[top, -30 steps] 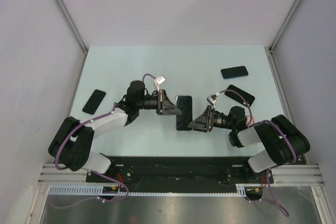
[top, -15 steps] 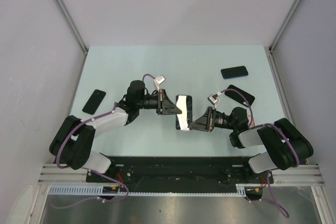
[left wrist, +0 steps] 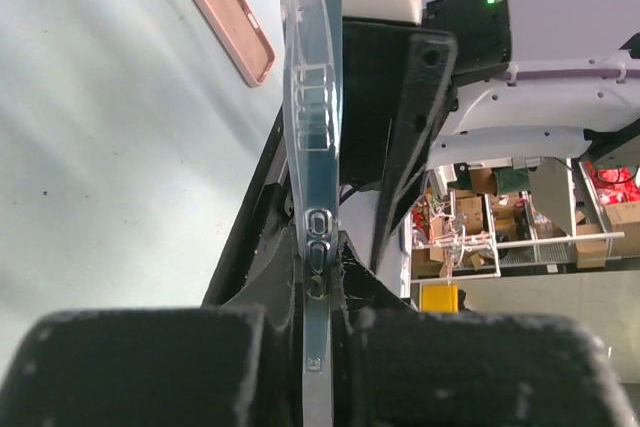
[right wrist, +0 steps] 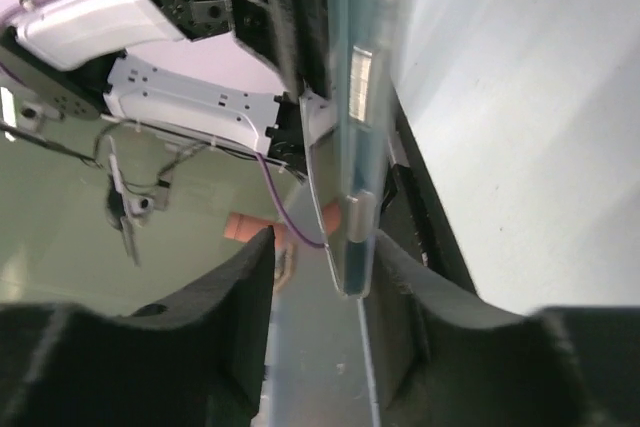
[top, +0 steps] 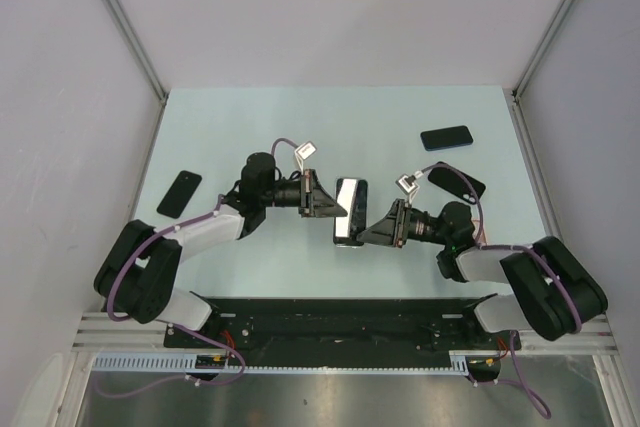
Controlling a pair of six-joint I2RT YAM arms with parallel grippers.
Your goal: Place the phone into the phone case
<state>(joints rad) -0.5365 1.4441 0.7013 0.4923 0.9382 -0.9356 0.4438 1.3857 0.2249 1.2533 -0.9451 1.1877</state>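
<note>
The phone (top: 350, 211) sits in a clear phone case and is held up off the table, tilted, between the two arms. In the left wrist view the phone case (left wrist: 312, 97) stands edge-on, and my left gripper (left wrist: 315, 287) is shut on its lower edge. From the right wrist view the dark phone (right wrist: 352, 107) shows inside the clear shell. My right gripper (right wrist: 323, 242) is open around the opposite edge: one finger lies close against the case, and a gap shows at the other. From above, the left gripper (top: 335, 209) and right gripper (top: 368, 232) flank the phone.
A black phone (top: 446, 137) lies at the back right, with another dark one (top: 458, 181) beside the right arm. A third dark one (top: 179, 193) lies at the left. A pink case (left wrist: 226, 12) lies on the table in the left wrist view.
The cased phone is still in a tilted pose with its face catching the light. The right gripper has risen slightly at its edge.
</note>
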